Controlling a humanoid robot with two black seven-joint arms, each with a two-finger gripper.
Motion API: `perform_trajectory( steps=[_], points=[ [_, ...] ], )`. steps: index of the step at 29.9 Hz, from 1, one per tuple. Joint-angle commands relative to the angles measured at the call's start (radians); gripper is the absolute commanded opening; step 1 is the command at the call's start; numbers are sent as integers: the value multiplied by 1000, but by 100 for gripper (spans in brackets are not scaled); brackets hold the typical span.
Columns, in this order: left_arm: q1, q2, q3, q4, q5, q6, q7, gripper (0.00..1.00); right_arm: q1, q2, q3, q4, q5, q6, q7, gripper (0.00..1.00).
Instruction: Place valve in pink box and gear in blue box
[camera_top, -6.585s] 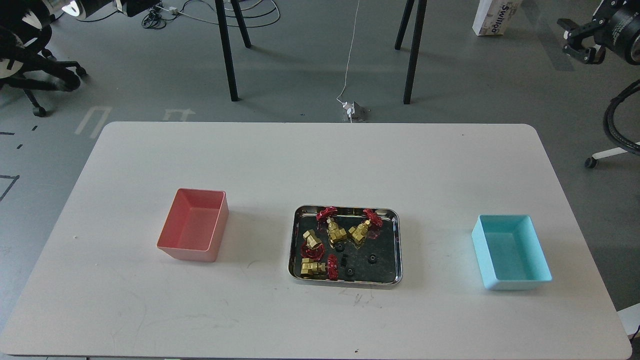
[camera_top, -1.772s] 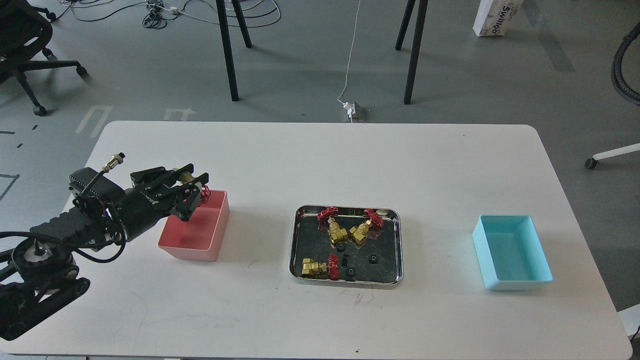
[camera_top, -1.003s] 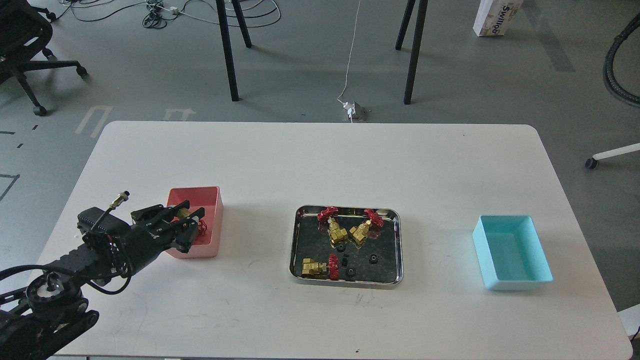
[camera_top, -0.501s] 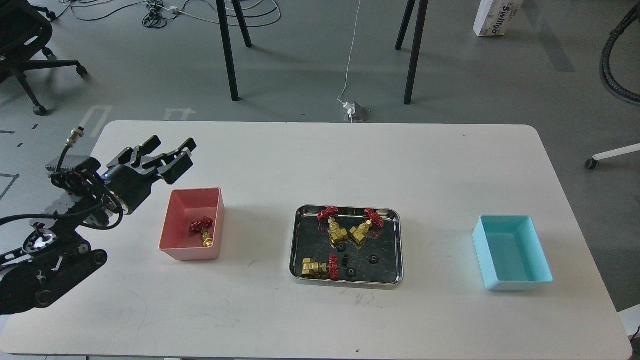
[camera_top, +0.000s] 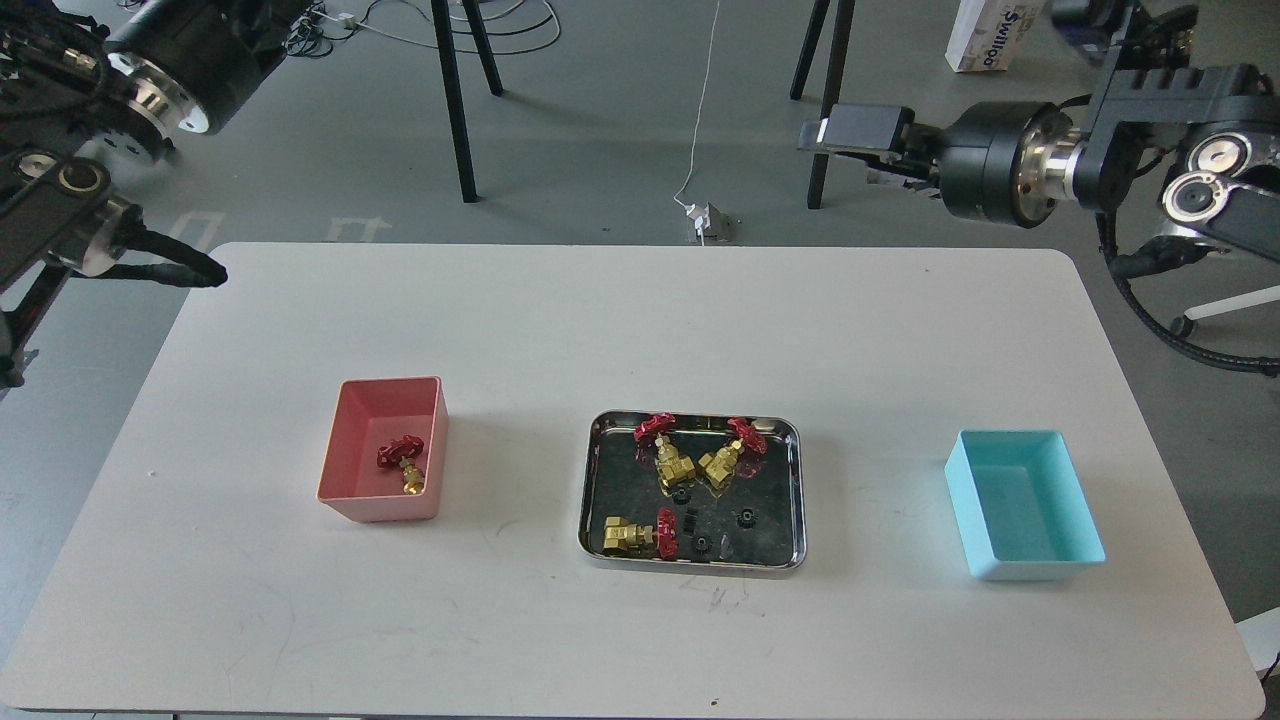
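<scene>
Right tool (camera_top: 850, 130) above table's far edge — finger gap unclear, left tool unseen, valve (camera_top: 403, 462) inside pink box (camera_top: 340, 440).

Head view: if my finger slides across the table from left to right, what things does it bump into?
Pink box with one valve inside → steel tray holding valves and gears → blue box.
</scene>
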Motion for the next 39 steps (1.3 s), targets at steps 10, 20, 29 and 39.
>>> perform_trajectory(
  steps=[10, 20, 29, 39],
  points=[
    [-154, -12, 7, 113, -22, 11, 14, 98, 139, 325, -444, 5, -159, 107, 9, 99],
    [-185, -8, -5, 123, -30, 17, 12, 98, 46, 663, -546, -256, -157, 92, 84, 90],
    [-189, 3, -5, 124, -30, 19, 8, 98, -34, 742, -593, -399, -156, 92, 98, 76],
    [-189, 11, -4, 127, -30, 19, 5, 98, -80, 742, -592, -435, -153, 92, 98, 72]
  ],
)
